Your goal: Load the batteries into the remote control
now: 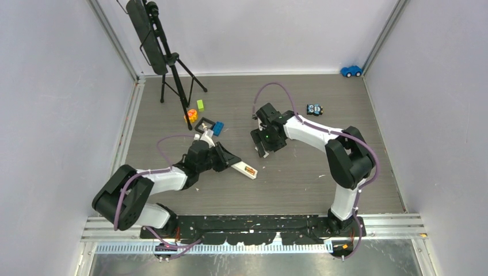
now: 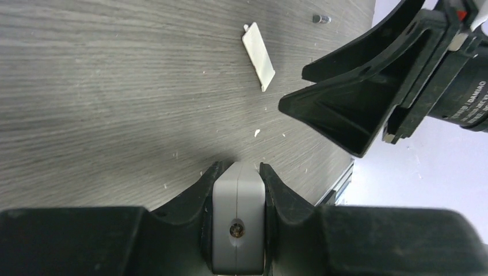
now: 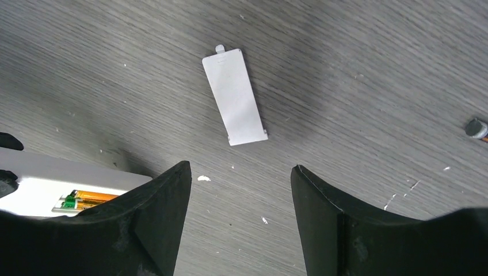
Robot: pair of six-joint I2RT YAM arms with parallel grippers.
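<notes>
Clamping the white remote control across its width, the left pincer is closed on the casing. Its arm is stretched low over the surface, with the remote poking out toward 4 o'clock in the overhead view. The batteries, orange-copper with green ends, lie in the remote's open compartment, apparently side by side.

The remote looks like stiff, light, smooth-sided plastic, so a squeeze across its flanks seems right. The batteries are small, hard and likely to roll, and are best pinched across the middle.

The right pincer stands open and empty, pointing down from a raised, bent elbow. The detached battery cover lies flat on the surface at 12 o'clock of its fingertips. That cover is thin and sits flush, so lifting it probably calls for an edge grip.
</notes>
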